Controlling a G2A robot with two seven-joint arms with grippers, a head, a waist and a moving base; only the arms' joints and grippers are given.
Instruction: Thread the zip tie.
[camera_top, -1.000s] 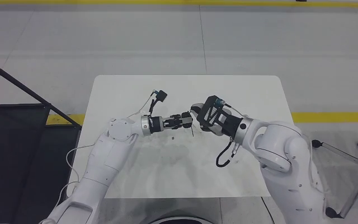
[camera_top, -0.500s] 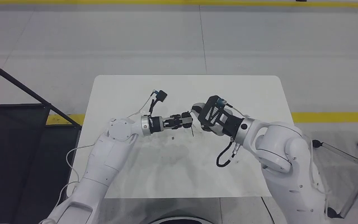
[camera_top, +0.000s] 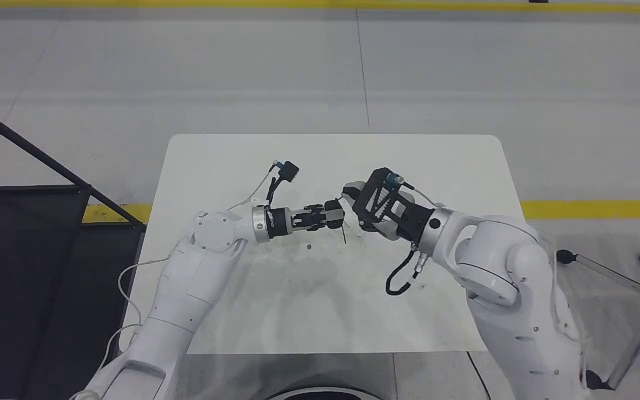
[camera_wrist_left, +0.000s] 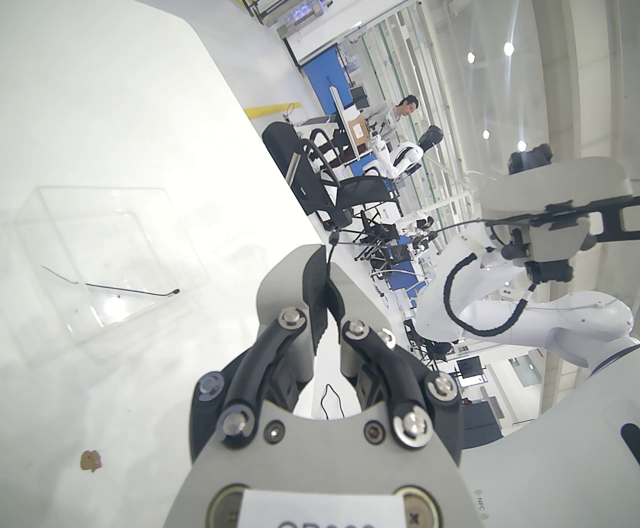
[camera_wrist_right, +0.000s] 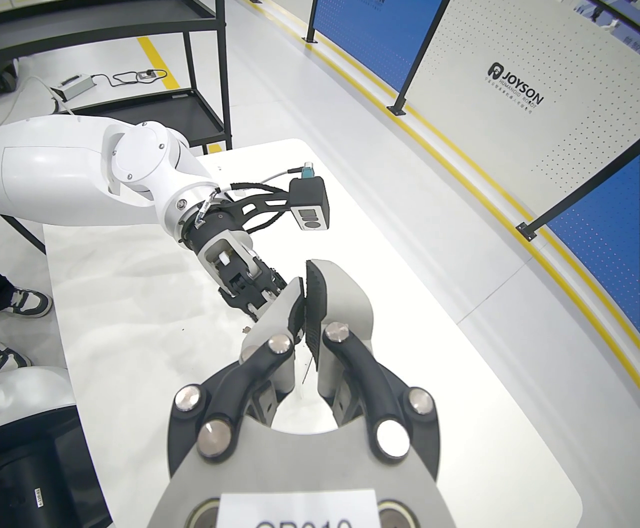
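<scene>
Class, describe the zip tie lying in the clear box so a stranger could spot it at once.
On the white table, next to the left gripper, stands a clear box. The zip tie is the thin black strip lying on its floor, with a small head at one end. Unlike the second zip tie, pinched between the left gripper's fingers, it lies loose.

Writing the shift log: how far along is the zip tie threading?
Done: the zip tie is off the table, pinched in the shut left pincer. In hand: the shut right pincer meets it tip to tip above the table, the thin strand below its fingers being the loose zip tie in the clear box. Remaining: I can't see the tail passed through the head, so the threading itself seems unfinished.
</scene>
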